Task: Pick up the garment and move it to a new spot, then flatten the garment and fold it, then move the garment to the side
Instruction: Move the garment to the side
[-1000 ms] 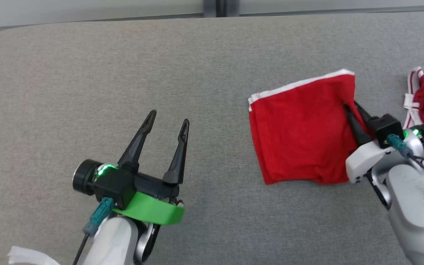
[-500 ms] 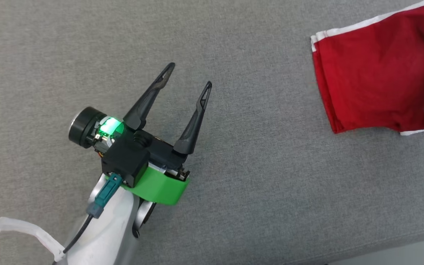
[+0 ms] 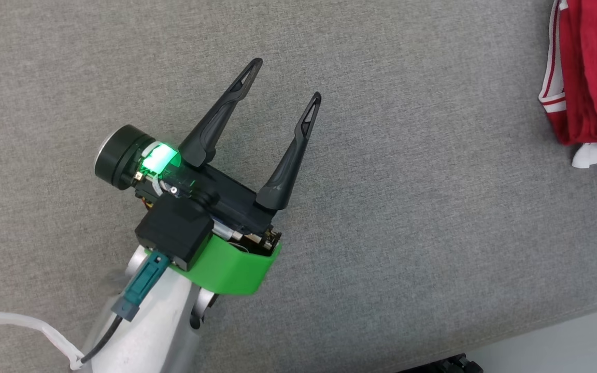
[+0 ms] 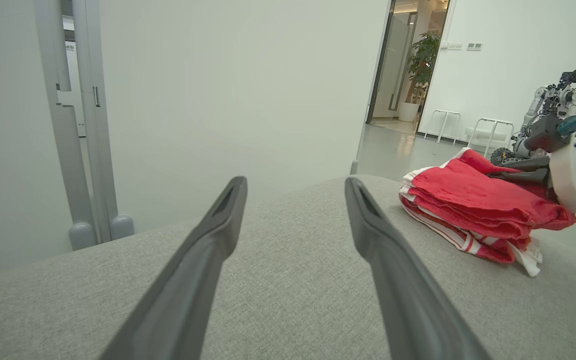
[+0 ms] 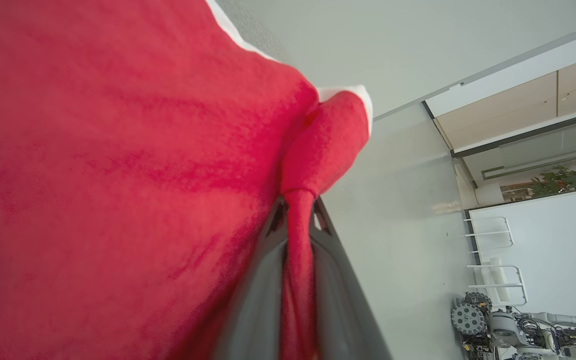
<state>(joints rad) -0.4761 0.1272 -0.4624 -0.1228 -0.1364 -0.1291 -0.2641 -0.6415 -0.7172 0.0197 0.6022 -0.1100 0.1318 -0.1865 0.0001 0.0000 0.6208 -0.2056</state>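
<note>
Table (image 3: 381, 217): the top is covered in grey cloth and is bare around our left arm. Its front edge cuts across the lower right corner of the head view.
Garment (image 4: 483, 200): it is red with white trim and folded into a thick pad. It sits at the table's right end, close to the front edge, on top of another red piece.
Second garment (image 4: 440, 231): it is red with white stripes along the hem and lies under the folded one. Its white label (image 3: 596, 154) pokes out toward the front edge.
Done, as we judge it: the garment is flat and folded, and it already sits off to the side. We read this as the tail of the last step.
Remaining, as we judge it: let go of the cloth and draw our right arm clear without dragging the fold open. We cannot tell whether the top of that other piece is the intended spot.
Left arm (image 3: 143, 321): the pale forearm rises from the lower left corner of the head view, with the wrist turned toward the table's middle. It is idle and well apart from the garment.
Left gripper (image 3: 286, 79): the fingers are spread wide with nothing between them, well above bare cloth.
Right gripper (image 5: 298, 206): the fingers are clenched on a pinch of the garment's red cloth, which bunches up past the tips. In the left wrist view it reaches in from the right, lying roughly level on top of the pad.
</note>
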